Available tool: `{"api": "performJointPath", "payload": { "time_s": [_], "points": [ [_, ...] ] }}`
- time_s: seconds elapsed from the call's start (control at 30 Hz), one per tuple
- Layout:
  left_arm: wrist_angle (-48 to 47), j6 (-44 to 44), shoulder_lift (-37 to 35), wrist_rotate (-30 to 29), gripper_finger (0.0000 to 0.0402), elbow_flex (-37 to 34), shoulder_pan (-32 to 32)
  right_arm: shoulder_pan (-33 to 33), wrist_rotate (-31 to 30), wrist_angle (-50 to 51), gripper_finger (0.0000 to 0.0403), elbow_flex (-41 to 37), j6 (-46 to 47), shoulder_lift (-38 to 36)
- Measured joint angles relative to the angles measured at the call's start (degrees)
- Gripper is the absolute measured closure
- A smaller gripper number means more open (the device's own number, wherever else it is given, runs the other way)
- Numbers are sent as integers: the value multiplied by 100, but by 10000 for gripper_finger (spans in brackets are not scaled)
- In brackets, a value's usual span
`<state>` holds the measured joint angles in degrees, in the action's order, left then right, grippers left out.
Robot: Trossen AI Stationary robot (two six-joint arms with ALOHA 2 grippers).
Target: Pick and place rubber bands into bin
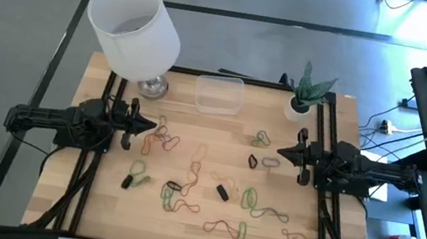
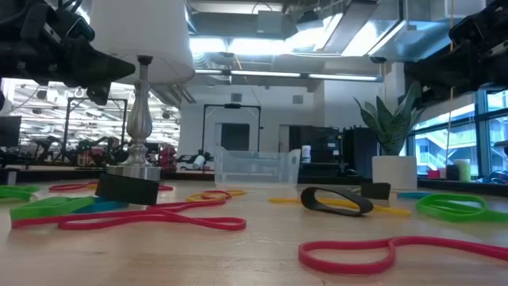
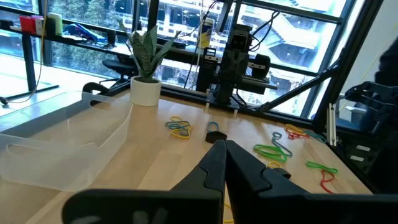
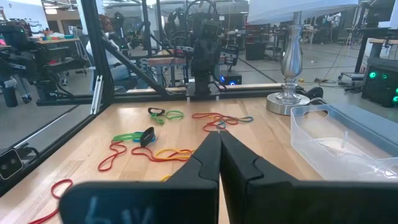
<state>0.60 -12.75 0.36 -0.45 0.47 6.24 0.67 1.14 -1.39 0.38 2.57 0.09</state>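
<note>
With both the left gripper (image 1: 150, 124) and right gripper (image 1: 280, 153) pressed together and empty at the table's sides, the thin coloured elastic rubber bands (image 1: 177, 192) lie tangled, risking multi-band pickups short of the empty clear plastic rectangular bin (image 1: 219, 94) at the far edge.

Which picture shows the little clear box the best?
The high view: the whole bin shows from above, empty, between lamp and plant. The low view shows it small and far; both wrist views cut it off.
</note>
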Motion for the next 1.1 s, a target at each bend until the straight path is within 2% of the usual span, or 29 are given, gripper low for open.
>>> {"api": "performJointPath", "payload": {
  "time_s": [0.53, 0.67, 0.77, 0.93, 1.1],
  "points": [
    [0, 0, 0, 0, 400, -1, 1, -1, 0, -26, 397, 1, 29, 0],
    [0, 0, 0, 2, 400, -2, 0, 4, -1, -314, 397, 1, -306, 64],
    [0, 0, 2, 2, 400, -1, 1, 4, 1, -341, 400, 0, -435, 182],
    [0, 0, 2, 1, 400, -2, 1, 4, 26, -637, 401, 48, -139, 487],
    [0, 0, 1, 0, 400, 0, 0, 4, 45, -617, 401, 555, -495, 1013]
  ]
}}
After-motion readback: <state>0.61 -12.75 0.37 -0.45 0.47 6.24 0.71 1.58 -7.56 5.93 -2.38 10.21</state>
